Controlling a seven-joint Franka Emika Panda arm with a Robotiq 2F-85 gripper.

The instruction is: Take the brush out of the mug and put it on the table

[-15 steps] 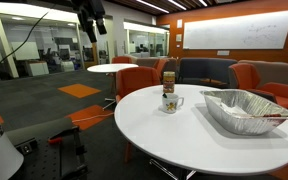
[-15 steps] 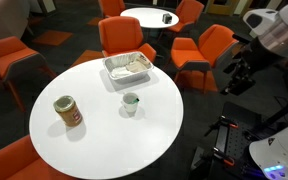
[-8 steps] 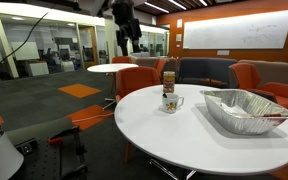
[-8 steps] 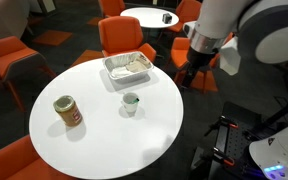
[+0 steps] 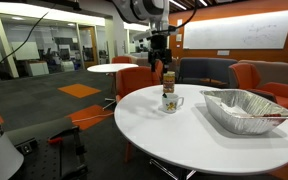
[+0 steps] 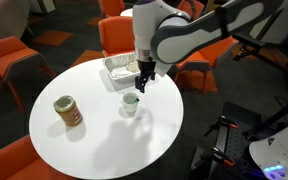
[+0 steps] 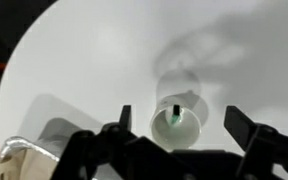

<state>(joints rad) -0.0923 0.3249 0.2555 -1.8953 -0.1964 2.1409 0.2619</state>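
The white mug [image 5: 170, 102] stands on the large round white table [image 5: 184, 135]. It also shows in an exterior view [image 6: 131, 104] and in the wrist view [image 7: 176, 122]. The green brush [image 7: 175, 115] stands inside the mug, seen from above as a short green tip. My gripper [image 7: 181, 123] is open and hovers straight above the mug, one finger on each side of it, not touching. In both exterior views the gripper [image 5: 159, 62] [image 6: 142, 82] hangs a little above the mug.
A foil tray [image 5: 246, 110] [image 6: 128, 67] sits on the table beyond the mug; its corner shows in the wrist view [image 7: 19, 152]. An orange-brown cylindrical container [image 6: 68, 111] [image 5: 168, 78] stands nearby. Orange chairs [image 6: 123, 38] ring the table.
The arm has swung in from off the table's side to over the table and now holds the gripper above the mug. The mug, the brush and the tray have not moved.
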